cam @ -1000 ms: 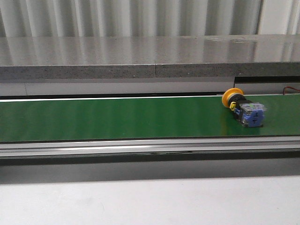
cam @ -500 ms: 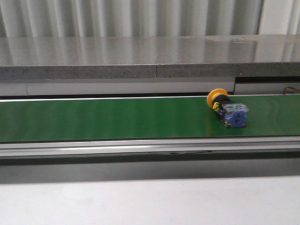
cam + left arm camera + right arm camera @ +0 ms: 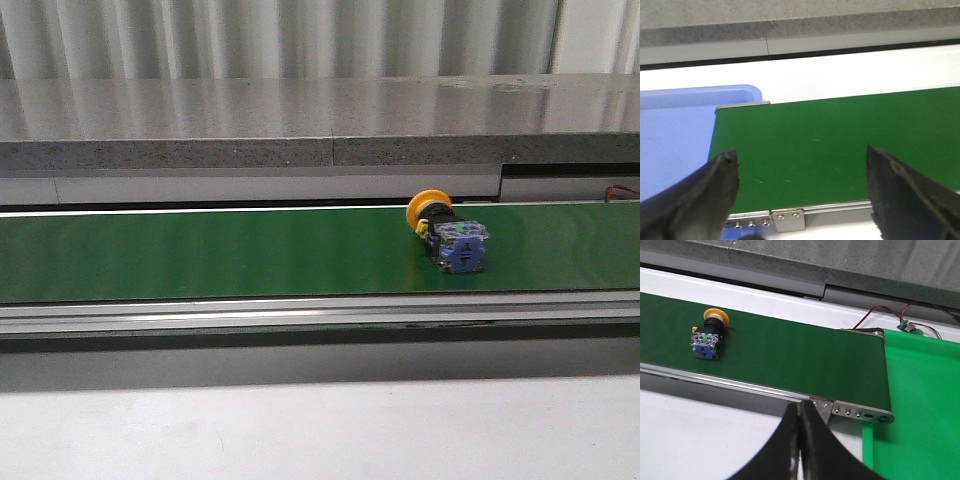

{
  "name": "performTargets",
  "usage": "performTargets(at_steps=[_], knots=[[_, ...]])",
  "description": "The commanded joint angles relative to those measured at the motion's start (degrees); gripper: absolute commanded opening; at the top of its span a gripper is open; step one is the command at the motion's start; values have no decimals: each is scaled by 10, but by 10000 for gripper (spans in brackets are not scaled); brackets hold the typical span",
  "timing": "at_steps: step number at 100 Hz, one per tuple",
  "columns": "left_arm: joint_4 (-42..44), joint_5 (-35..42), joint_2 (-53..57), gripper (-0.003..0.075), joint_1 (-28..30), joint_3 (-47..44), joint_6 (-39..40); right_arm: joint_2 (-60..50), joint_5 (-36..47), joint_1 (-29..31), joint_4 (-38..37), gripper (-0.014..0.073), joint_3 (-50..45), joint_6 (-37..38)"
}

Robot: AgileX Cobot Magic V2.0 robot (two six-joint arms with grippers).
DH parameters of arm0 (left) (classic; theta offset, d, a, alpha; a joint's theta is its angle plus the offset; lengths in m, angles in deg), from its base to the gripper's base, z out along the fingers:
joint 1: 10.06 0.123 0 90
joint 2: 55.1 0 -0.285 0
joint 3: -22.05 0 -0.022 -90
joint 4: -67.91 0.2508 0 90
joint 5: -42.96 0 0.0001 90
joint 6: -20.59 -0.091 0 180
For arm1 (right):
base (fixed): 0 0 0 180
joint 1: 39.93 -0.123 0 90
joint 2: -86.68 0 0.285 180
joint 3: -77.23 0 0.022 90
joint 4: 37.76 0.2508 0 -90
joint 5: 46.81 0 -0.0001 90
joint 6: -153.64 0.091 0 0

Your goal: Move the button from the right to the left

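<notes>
The button [image 3: 447, 233] lies on its side on the green conveyor belt [image 3: 200, 255], right of the middle, its yellow-orange cap toward the back and its blue-and-clear block toward the front. It also shows in the right wrist view [image 3: 709, 334]. My right gripper [image 3: 800, 412] is shut and empty, above the belt's near rail close to the belt's right end, apart from the button. My left gripper [image 3: 801, 165] is open and empty over the belt's left end [image 3: 840, 145]. Neither gripper shows in the front view.
A blue tray [image 3: 675, 135] sits off the belt's left end. A green tray [image 3: 920, 405] sits off the right end, with a small wired board [image 3: 907, 326] behind it. A grey stone ledge [image 3: 320, 125] runs behind the belt. White tabletop [image 3: 320, 430] lies in front.
The button has travelled left along the belt, from near the right edge to right of the middle, keeping the same pose. No gripper shows in the earlier frames.
</notes>
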Motion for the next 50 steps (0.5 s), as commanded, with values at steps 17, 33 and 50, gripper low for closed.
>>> performTargets(at_steps=[17,33,50], knots=[[-12,54,-40,543,-1,23,4,6,45,-1,-1,-66,13,-3],[-26,48,-58,543,-12,57,4,6,45,-1,-1,-66,13,-3],[-27,23,-97,543,-67,119,4,6,45,-1,-1,-66,13,-3]])
